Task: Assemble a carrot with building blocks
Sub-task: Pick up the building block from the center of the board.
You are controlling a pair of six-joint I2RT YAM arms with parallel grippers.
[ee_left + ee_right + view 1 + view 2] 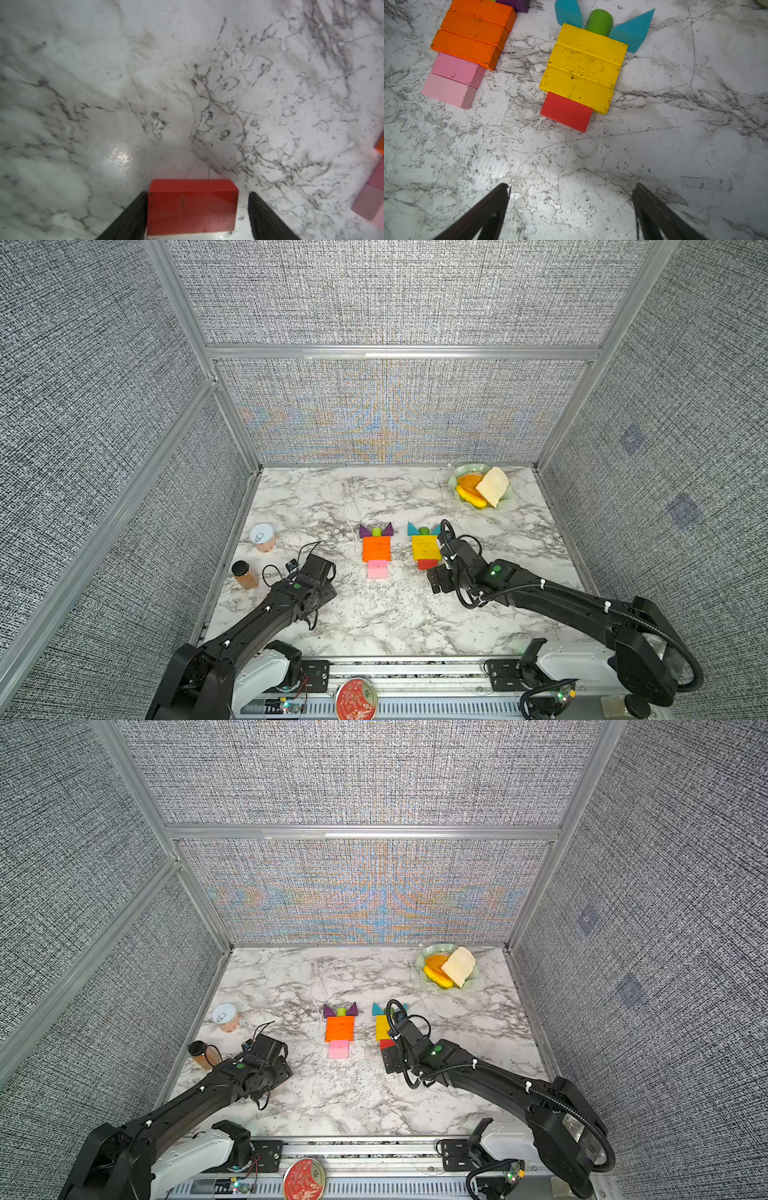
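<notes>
Red block (192,207) sits near-left on the worktop (145,83) between the left pincer's (197,193) fingers (131,218) — one touches; a firm pinch I cannot tell. Square the grip, lift over the pink tip (377,569), then butt it against the red bar (566,111) of the yellow carrot (583,68) — right where the right pincer (572,185), spread and empty, hovers. Far right: a plate (467,467).

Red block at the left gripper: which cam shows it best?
Left wrist: the red block sits close up between the fingers of the left gripper. Both top views: hidden under the left arm. Right wrist shows only a different red block, abutting the yellow bars.
</notes>
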